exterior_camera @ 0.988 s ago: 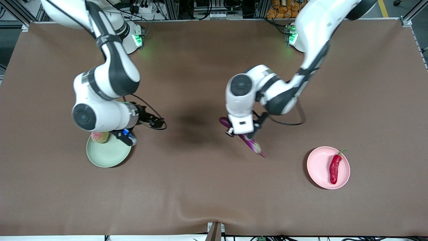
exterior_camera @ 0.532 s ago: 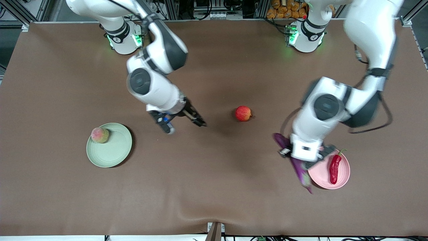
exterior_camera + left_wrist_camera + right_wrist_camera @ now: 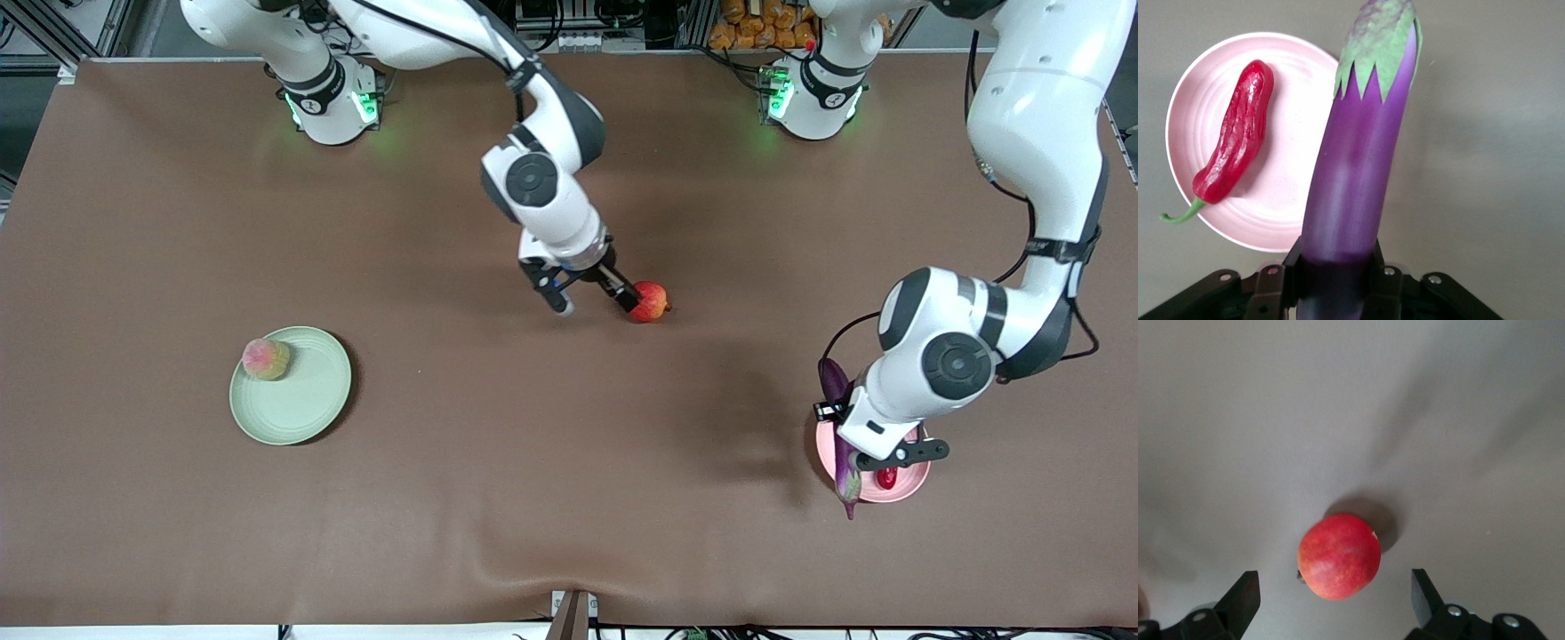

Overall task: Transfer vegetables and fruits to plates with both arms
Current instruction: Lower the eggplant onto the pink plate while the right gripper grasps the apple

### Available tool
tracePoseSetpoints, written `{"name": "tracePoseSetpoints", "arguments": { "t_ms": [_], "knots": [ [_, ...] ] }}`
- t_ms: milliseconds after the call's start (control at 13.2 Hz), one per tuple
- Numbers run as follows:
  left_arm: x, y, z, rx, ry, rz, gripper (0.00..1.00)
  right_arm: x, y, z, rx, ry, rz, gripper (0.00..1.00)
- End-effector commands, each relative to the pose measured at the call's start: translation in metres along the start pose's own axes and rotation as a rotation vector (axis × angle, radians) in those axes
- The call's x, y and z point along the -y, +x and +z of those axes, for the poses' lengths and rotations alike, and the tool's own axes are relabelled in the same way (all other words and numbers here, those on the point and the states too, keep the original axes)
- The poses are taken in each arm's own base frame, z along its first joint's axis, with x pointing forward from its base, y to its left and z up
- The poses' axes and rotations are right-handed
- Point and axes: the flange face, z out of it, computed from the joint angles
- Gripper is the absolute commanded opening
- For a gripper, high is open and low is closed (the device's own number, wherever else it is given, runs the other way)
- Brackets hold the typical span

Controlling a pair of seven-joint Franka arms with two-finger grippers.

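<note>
My left gripper (image 3: 849, 449) is shut on the long purple eggplant (image 3: 846, 484) and holds it over the edge of the pink plate (image 3: 916, 480). In the left wrist view the eggplant (image 3: 1358, 167) juts out from the gripper (image 3: 1338, 273) beside the red chili pepper (image 3: 1235, 150), which lies on the pink plate (image 3: 1281, 193). My right gripper (image 3: 591, 298) is open, well above the table at the red apple (image 3: 651, 300) in the table's middle. In the right wrist view the apple (image 3: 1339, 555) sits just ahead of the open gripper (image 3: 1335, 600), untouched. The peach (image 3: 265, 358) rests on the green plate (image 3: 302, 400).
The brown table cloth (image 3: 498, 462) has a raised fold near the front edge. The arms' bases (image 3: 329, 98) stand along the table's edge farthest from the front camera.
My left arm carried the eggplant from the table's middle to over the pink plate. My right arm left the green plate and swung over to the apple, gripper open.
</note>
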Motion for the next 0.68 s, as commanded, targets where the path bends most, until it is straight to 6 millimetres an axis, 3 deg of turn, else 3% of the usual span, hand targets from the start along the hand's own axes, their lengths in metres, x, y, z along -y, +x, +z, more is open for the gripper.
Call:
{"name": "tracePoseSetpoints", "arguments": {
  "t_ms": [0, 304, 532, 608],
  "knots": [
    [0.03, -0.001, 0.006, 0.007, 0.039, 0.015, 0.0, -0.005, -0.009, 0.022, -0.014, 0.026, 0.018, 1.0],
    [0.075, 0.0, 0.026, 0.04, 0.035, 0.044, 0.0, -0.012, -0.019, 0.05, -0.023, 0.107, 0.054, 1.0],
    [0.074, 0.001, 0.029, 0.038, 0.028, 0.043, 0.03, -0.017, -0.021, 0.069, -0.029, 0.156, 0.046, 1.0],
    [0.072, 0.002, 0.029, 0.023, 0.019, 0.044, 0.13, -0.018, -0.02, 0.072, -0.029, 0.155, 0.052, 0.94]
  ]
}}
